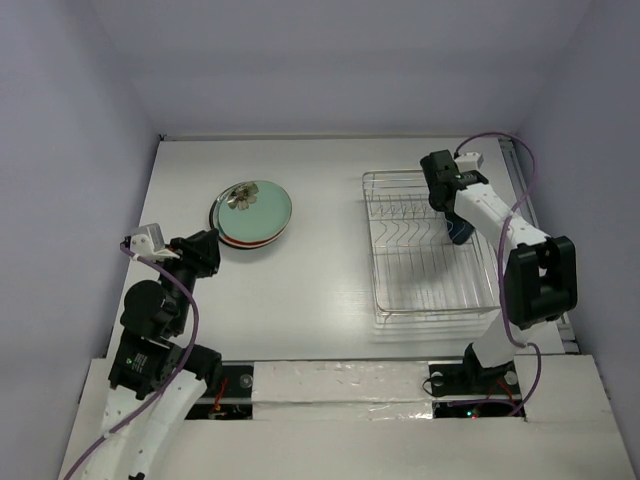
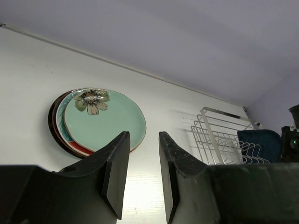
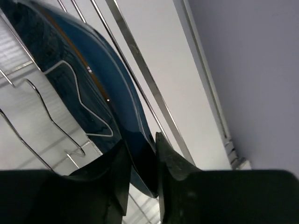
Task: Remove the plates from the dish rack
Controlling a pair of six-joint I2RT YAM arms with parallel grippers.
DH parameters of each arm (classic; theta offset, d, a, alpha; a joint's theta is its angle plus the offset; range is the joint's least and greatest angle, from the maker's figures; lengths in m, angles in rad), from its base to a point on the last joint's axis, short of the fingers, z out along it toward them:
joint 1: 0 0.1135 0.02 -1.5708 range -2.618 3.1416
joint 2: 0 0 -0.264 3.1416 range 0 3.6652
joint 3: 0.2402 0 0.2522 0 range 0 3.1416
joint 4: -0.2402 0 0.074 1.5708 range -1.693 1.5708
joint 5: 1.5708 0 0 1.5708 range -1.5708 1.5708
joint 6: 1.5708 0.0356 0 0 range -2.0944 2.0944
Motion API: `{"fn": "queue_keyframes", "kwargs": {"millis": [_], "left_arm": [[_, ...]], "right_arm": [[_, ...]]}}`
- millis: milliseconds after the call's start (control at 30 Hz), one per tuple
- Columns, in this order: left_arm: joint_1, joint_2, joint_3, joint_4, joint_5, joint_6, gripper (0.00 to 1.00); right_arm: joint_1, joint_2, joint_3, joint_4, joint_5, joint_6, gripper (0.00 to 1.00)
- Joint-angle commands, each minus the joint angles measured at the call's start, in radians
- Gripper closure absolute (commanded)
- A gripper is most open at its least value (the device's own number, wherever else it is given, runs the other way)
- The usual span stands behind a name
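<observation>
A stack of plates point(image 1: 251, 214) lies on the table left of centre, with the pale mint green plate point(image 2: 103, 121) on top and red and dark rims showing under it. The chrome wire dish rack point(image 1: 428, 250) stands at the right. The dark blue leaf-shaped plate point(image 3: 84, 88) stands on edge in the rack's right side point(image 1: 460, 231). My right gripper point(image 3: 142, 154) is shut on the rim of that blue plate, inside the rack. My left gripper point(image 2: 144, 163) is open and empty, just in front of and below the stack point(image 1: 200, 252).
The rack's wire side point(image 3: 140, 79) runs close beside the blue plate and my right fingers. The rack also shows at the right of the left wrist view point(image 2: 219, 140). The table's back edge meets the wall behind the stack.
</observation>
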Motion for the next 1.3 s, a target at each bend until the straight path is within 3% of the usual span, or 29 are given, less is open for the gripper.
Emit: {"fn": "queue_keyframes", "kwargs": {"millis": [0, 33, 167, 733, 1267], "left_arm": [[-0.007, -0.011, 0.005, 0.022, 0.003, 0.001, 0.72], [-0.016, -0.012, 0.005, 0.022, 0.003, 0.001, 0.72], [-0.016, -0.012, 0.005, 0.023, 0.003, 0.001, 0.72], [-0.016, 0.001, 0.002, 0.026, 0.003, -0.001, 0.71], [-0.016, 0.003, 0.002, 0.031, 0.003, -0.001, 0.71]], "right_arm": [[0.002, 0.004, 0.083, -0.034, 0.093, -0.013, 0.74], [0.002, -0.001, 0.087, -0.035, 0.093, -0.027, 0.82], [0.002, -0.039, 0.112, -0.032, 0.083, -0.053, 1.00], [0.043, -0.199, 0.293, -0.009, 0.185, -0.174, 1.00], [0.092, 0.029, 0.278, 0.017, 0.229, -0.220, 1.00]]}}
